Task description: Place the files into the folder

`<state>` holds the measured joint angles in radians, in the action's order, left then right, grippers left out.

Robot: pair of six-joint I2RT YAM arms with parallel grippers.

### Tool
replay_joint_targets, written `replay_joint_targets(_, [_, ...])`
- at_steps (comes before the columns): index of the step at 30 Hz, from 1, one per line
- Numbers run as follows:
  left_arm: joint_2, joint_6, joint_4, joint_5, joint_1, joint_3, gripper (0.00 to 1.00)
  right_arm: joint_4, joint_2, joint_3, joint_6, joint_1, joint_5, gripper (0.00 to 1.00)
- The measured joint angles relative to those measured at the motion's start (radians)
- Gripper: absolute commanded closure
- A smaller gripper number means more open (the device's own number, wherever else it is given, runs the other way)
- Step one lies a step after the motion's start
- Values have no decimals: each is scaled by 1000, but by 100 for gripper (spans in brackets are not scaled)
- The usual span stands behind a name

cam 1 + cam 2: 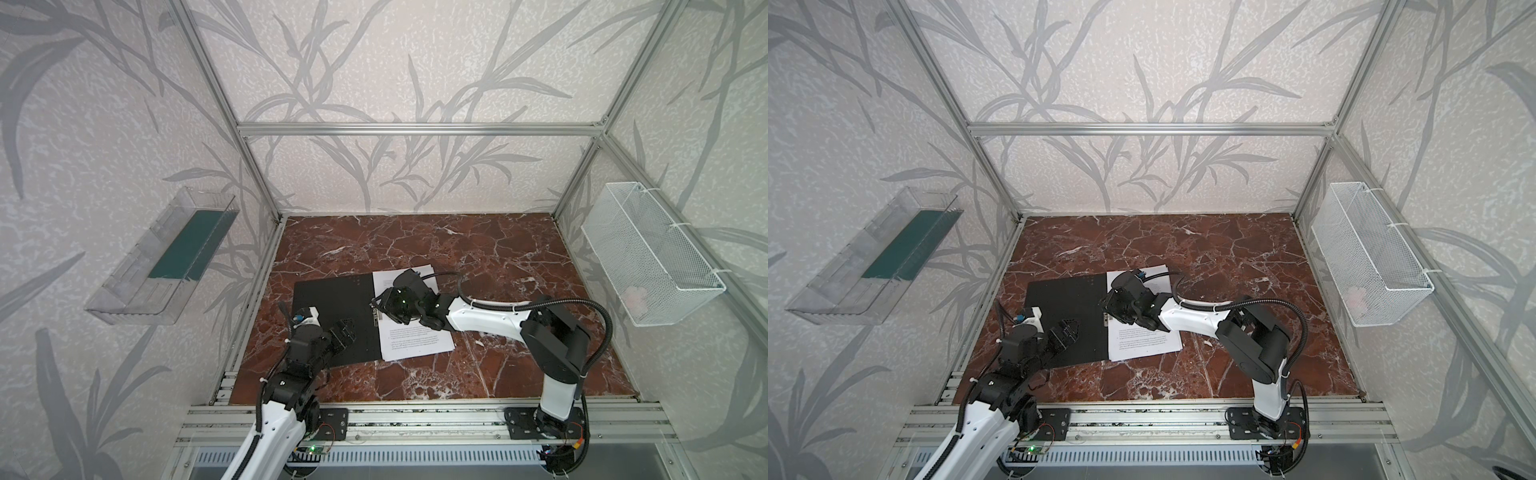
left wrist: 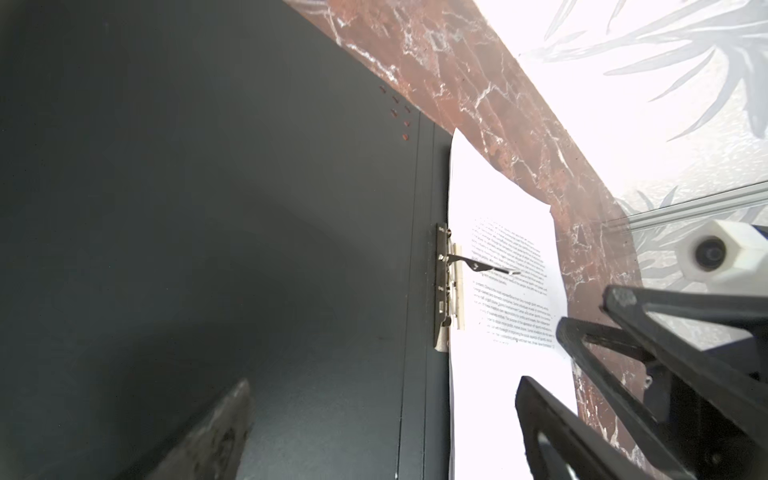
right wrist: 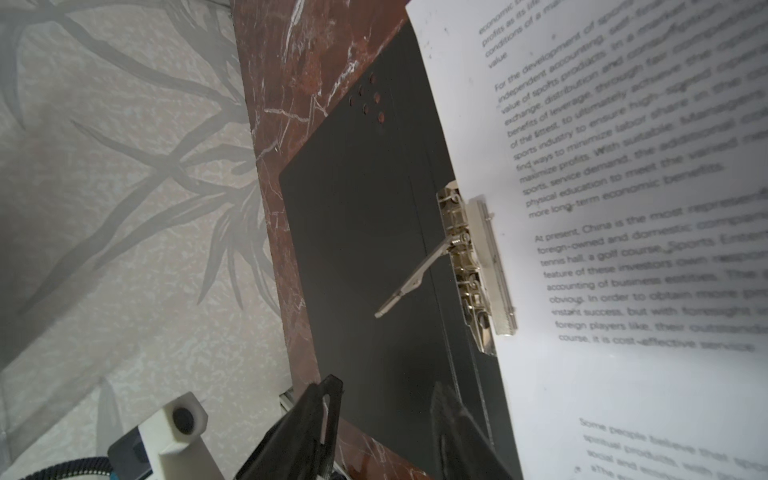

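Open folder flat on counter, files on its 3 o'clock half | clip bar runs 12–6, lever up, just toward 9 o'clock of right pincer | its jaws partly apart, empty | left pincer wide apart, farther off.

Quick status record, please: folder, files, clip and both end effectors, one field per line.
folder: open flat on the marble table, black inside up
files: stacked on the folder's right half in both top views, edge under the clip bar
clip lever: raised
left end effector: open, over the folder's left flap, holding nothing; contact unclear
right end effector: above the clip bar, jaws apart, nothing between them
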<state>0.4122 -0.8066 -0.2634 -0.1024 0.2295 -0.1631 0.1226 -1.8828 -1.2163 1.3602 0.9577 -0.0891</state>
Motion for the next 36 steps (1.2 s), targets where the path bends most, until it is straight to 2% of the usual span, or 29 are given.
replay_joint_targets(5, [6, -1, -7, 1, 0, 0, 1, -19, -50, -61, 52, 0, 3, 65])
replay_joint_targets(9, [14, -2, -7, 1, 0, 0, 1, -32, -93, -93, 82, 0, 2, 66])
replay_joint_targets(15, [16, -2, -8, 1, 0, 0, 1, -45, -108, -97, 111, 0, 2, 67])
replay_joint_targets(19, [16, -2, -8, 1, 0, 0, 1, -40, -120, -98, 127, -1, -5, 73])
replay_joint_targets(29, [16, -6, -6, 0, 0, 0, 1, -16, -142, -98, 139, -3, -16, 74])
replay_joint_targets(31, [17, -6, -6, 0, 0, 0, 1, -14, -142, -98, 139, -3, -16, 79])
replay_joint_targets(36, [17, -6, -5, -1, 0, 0, 1, 2, -142, -97, 145, -4, -16, 83])
